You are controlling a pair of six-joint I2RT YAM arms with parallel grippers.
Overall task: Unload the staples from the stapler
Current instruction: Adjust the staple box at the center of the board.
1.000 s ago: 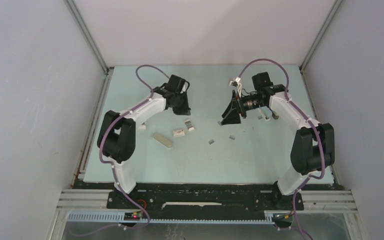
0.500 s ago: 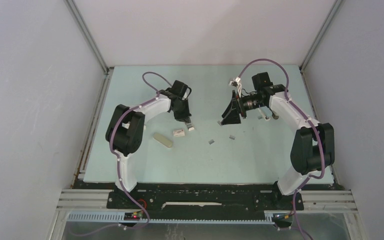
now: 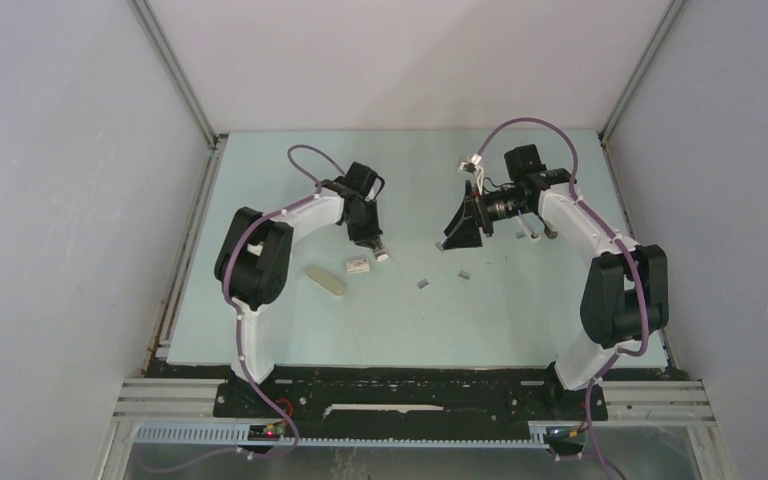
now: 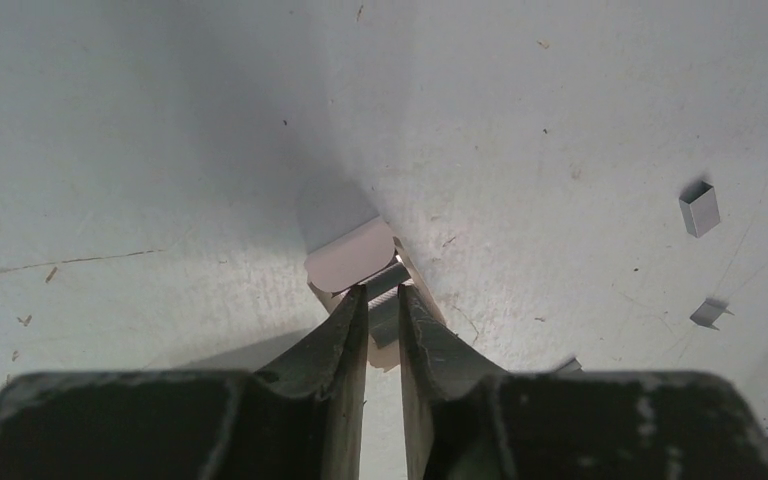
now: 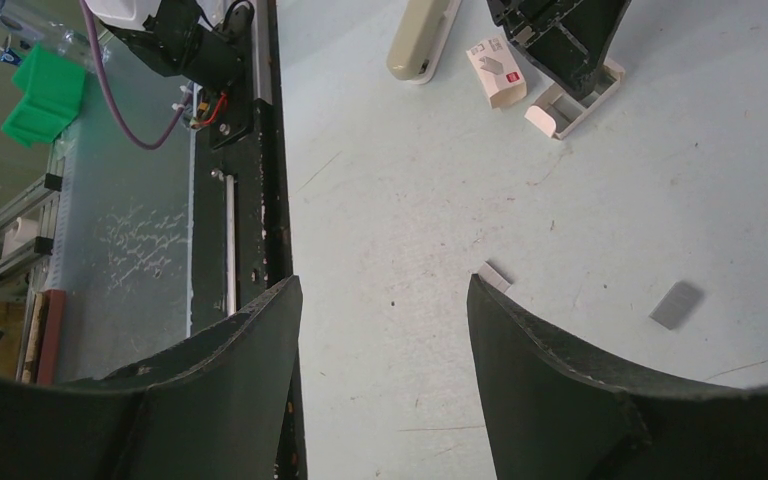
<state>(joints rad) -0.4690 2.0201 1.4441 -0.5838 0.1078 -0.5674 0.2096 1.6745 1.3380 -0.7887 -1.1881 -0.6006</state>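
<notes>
Nearest us, two loose strips of staples [image 3: 423, 284] lie mid-table, with the beige stapler [image 3: 325, 280] flat on the table to their left. Just beyond sit a white box [image 3: 358, 265] and an open white tray [image 4: 350, 262], where the left gripper [image 4: 382, 290] has its fingers slightly open over a grey strip [image 4: 386, 315]. Farther right, the right gripper [image 5: 383, 290] hangs spread wide, holding nothing. Looks mostly unloaded, but I can't tell if the stapler holds more.
</notes>
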